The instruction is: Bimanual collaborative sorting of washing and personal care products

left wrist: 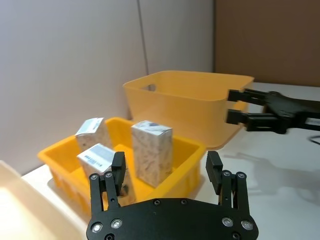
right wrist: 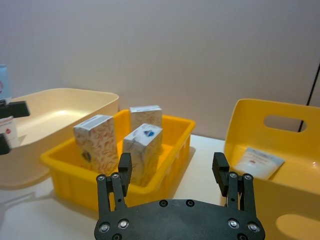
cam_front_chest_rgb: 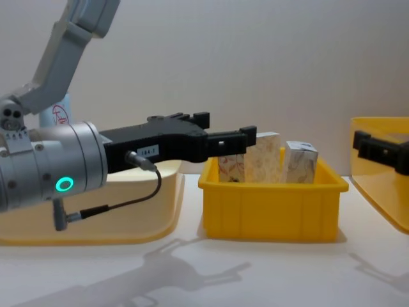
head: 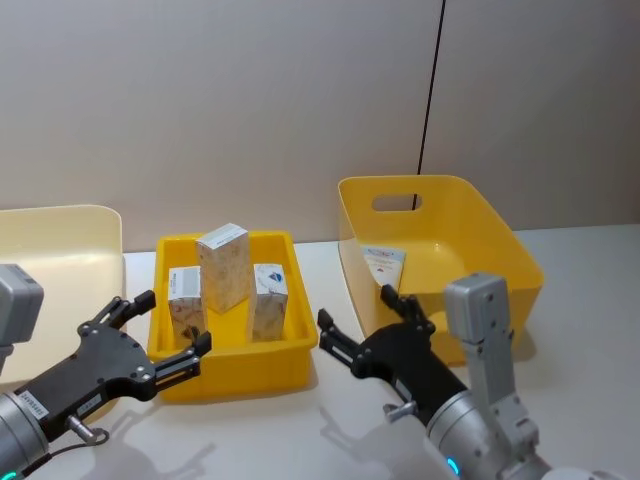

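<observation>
Head view: three small white cardboard cartons with orange swirls stand in a shallow yellow plastic tray on the table. The left hand, spread and empty, hovers at its left rim. The right hand, likewise spread, is beside a tall yellow plastic bin. Chest view: the left fingers sit level with the carton tops.

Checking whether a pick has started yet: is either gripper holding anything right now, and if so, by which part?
Nothing is held. The left gripper and the right gripper both hover open beside the low yellow bin of cartons, fingers empty.
</observation>
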Controlling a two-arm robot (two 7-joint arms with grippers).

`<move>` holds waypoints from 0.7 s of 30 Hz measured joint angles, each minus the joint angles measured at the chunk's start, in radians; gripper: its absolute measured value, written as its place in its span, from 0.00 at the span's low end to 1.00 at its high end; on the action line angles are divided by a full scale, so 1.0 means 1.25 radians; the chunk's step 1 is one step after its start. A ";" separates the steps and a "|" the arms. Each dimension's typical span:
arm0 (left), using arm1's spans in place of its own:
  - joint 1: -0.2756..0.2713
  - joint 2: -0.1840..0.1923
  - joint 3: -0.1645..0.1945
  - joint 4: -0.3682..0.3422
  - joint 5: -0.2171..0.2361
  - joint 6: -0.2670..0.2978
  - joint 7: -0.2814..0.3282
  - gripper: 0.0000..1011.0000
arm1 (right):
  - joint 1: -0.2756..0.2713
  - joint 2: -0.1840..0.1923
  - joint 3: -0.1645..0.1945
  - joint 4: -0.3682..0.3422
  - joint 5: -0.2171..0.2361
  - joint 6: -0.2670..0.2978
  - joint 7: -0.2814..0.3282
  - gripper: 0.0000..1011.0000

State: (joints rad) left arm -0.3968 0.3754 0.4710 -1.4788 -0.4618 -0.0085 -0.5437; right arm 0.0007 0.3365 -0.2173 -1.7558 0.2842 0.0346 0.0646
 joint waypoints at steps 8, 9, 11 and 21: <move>0.026 0.001 -0.003 -0.024 0.043 0.004 0.088 0.99 | -0.012 0.001 -0.007 -0.009 0.003 -0.001 0.002 0.99; 0.029 0.001 -0.003 -0.027 0.047 0.004 0.096 0.99 | -0.012 0.001 -0.007 -0.009 0.003 -0.001 0.002 0.99; 0.034 0.001 -0.004 -0.031 0.055 0.005 0.112 0.99 | -0.012 0.001 -0.007 -0.009 0.003 -0.001 0.002 0.99; 0.065 0.003 -0.007 -0.060 0.106 0.009 0.215 0.99 | -0.012 0.001 -0.007 -0.009 0.003 -0.001 0.002 0.99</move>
State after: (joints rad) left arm -0.3161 0.3787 0.4622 -1.5532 -0.3298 0.0033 -0.2746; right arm -0.0147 0.3374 -0.2257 -1.7668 0.2883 0.0336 0.0673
